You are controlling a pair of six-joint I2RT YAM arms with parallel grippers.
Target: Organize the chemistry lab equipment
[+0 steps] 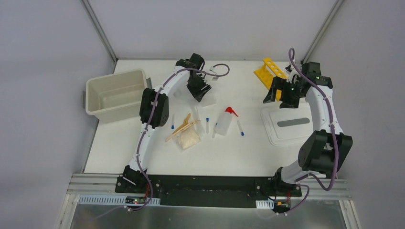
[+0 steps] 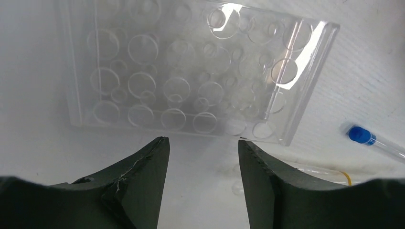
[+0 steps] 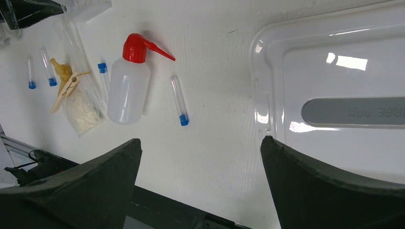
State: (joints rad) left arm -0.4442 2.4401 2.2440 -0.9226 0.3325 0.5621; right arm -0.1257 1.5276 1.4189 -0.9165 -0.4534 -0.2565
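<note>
Far middle of the white table [image 1: 239, 157]: left gripper [image 2: 203, 140] spread, nothing between its fingers; it hangs over the near edge of a clear plastic rack with round holes [image 2: 191, 71], which lies flat; a small clear blue-capped tube [image 2: 365, 137] lies to the right of that rack in the wrist view; right gripper [image 3: 200, 140] spread wide, also empty; from the top view it sits just beside the yellow holed tube rack [image 1: 265, 71] at far right, contact cannot be told; clear squeeze bottle with red nozzle [image 3: 125, 93] lies on its side mid-table; a second blue-capped tube [image 3: 178, 100] just right of it, not touching; more of these tubes lie to its left; wooden sticks [image 3: 66, 86] lie across the beige packet [image 3: 82, 114], touching; flat white lid [image 3: 344, 62] rests right of the bottle; cream plastic bin [image 1: 117, 95] upright at the left edge.
</note>
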